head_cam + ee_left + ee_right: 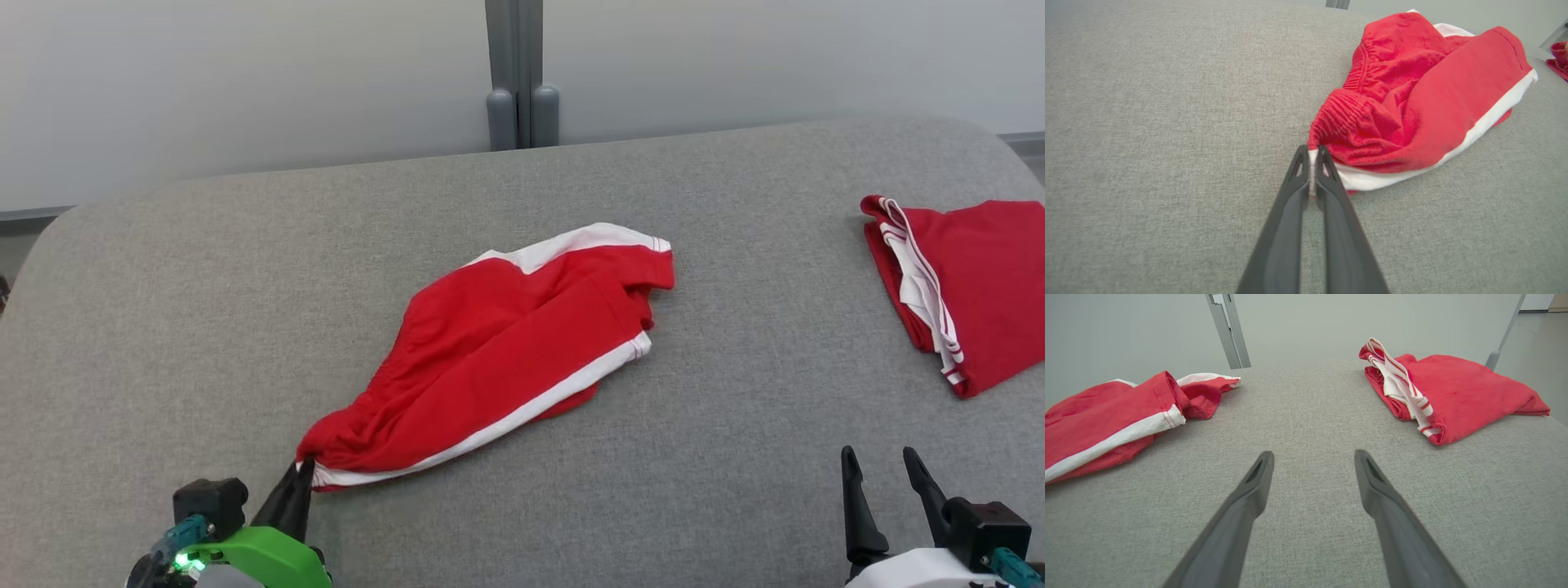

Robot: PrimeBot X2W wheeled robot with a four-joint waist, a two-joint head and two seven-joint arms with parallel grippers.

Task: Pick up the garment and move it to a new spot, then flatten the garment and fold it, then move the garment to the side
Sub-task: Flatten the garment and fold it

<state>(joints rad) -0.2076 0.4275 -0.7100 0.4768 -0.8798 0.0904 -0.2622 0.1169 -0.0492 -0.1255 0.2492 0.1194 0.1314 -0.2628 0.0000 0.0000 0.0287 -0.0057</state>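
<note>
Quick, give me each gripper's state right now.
Left gripper: shut on the red shorts, at a white-trimmed corner.
Right gripper: open, holding nothing.

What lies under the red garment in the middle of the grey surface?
The red garment lies directly on the grey surface, which shows all around its edges. Its own lower layers and anything beneath them are covered.

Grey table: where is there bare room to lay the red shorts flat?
Free: the wide patch left of the red shorts, the gap between them and the folded red garment, the near strip before the open right gripper. Crowded: the right edge, and the near left where the left gripper pinches the shorts.
</note>
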